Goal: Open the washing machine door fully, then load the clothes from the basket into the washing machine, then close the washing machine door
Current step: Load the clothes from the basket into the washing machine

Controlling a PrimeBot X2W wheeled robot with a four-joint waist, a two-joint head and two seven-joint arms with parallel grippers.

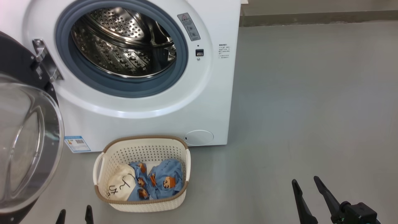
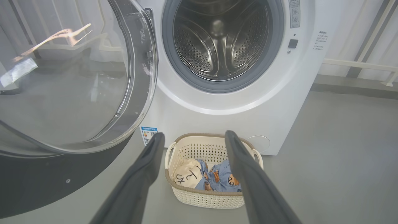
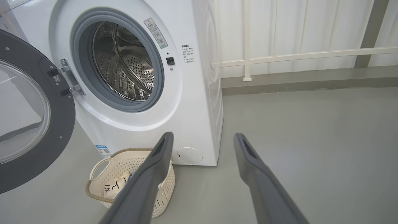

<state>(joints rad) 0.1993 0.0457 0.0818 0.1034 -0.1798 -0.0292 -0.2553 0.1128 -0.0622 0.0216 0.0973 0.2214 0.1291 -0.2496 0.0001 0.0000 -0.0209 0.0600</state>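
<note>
The white washing machine [image 1: 199,102] stands ahead, its steel drum [image 1: 124,40] bare inside. The washing machine door [image 1: 25,140] hangs swung open to the left, glass bulge facing me, held by its metal hinge [image 1: 45,60]. On the floor in front sits the cream basket [image 1: 141,149], and inside lie the clothes [image 1: 158,180]: light-blue pieces with orange-brown faces and a cream piece with black marks. My left gripper [image 1: 74,213] is open, low and just left of the basket. My right gripper [image 1: 306,182] is open, well right of the basket over the floor.
Grey floor [image 1: 311,109] stretches to the right of the washing machine up to a low wall ledge [image 3: 311,77] with a white railing [image 3: 298,56]. The open door takes up the space at the left, close to my left arm.
</note>
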